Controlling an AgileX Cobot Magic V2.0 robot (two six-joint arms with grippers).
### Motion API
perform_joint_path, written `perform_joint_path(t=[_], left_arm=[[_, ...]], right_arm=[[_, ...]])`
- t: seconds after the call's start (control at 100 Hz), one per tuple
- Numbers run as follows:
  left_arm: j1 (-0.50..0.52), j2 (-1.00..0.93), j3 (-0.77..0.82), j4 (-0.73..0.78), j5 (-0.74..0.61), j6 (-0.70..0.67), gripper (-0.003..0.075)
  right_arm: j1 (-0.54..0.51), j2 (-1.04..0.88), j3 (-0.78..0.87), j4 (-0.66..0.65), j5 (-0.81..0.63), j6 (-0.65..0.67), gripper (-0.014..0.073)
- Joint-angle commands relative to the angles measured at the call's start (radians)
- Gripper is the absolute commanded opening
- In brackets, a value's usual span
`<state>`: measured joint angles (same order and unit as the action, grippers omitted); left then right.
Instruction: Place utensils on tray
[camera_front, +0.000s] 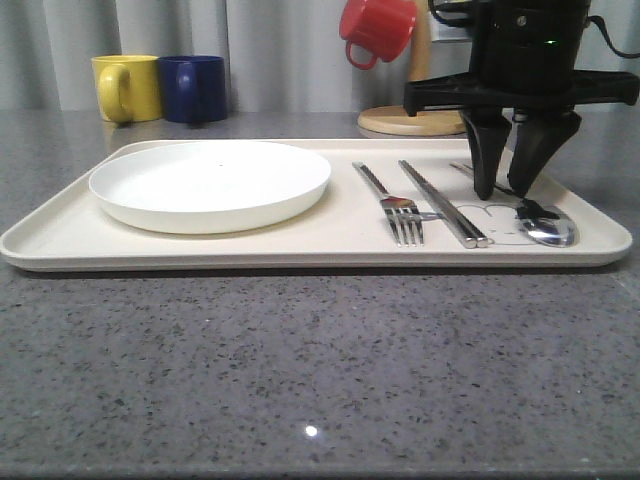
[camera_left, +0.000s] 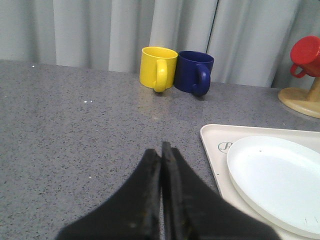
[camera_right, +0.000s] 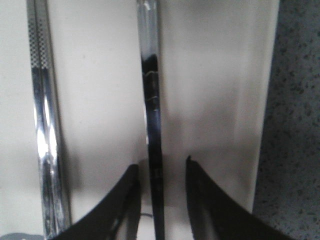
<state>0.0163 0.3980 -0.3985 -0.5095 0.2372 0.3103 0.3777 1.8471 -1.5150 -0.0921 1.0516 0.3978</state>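
As they lie on the cream tray (camera_front: 60, 240), shiny slim utensils (camera_front: 405, 215), right jaws spread over spoon (camera_front: 545, 228).

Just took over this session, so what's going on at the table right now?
The right gripper hangs open over the spoon, its fingers either side of the handle. Fork, chopsticks and spoon all lie on the tray, right of the white plate. The left gripper is shut and empty above the bare counter.
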Motion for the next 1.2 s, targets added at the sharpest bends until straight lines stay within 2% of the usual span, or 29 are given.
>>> perform_joint_path(t=[0.0,0.24,0.65,0.77,1.19], left_arm=[[-0.001,0.010,-0.027,-0.015,-0.074,-0.001,-0.0019],[-0.001,0.010,-0.027,-0.015,-0.074,-0.001,-0.0019],[-0.001,0.010,-0.027,-0.015,-0.074,-0.001,-0.0019],[-0.001,0.010,-0.027,-0.015,-0.074,-0.001,-0.0019],[-0.001,0.010,-0.027,-0.015,-0.074,-0.001,-0.0019]], right_arm=[[0.000,-0.057,-0.024,-0.028,-0.004,0.002,0.0332],[-0.015,-0.135,-0.024,-0.068,-0.010,-0.046,0.0331],[-0.137,-0.357,0.000,-0.065,-0.037,-0.165,0.0331],[-0.159,-0.456,0.109,-0.067,-0.115,-0.165,0.0331],[-0.173,-0.912,0.682,-0.066,-0.432,-0.164,0.0331]])
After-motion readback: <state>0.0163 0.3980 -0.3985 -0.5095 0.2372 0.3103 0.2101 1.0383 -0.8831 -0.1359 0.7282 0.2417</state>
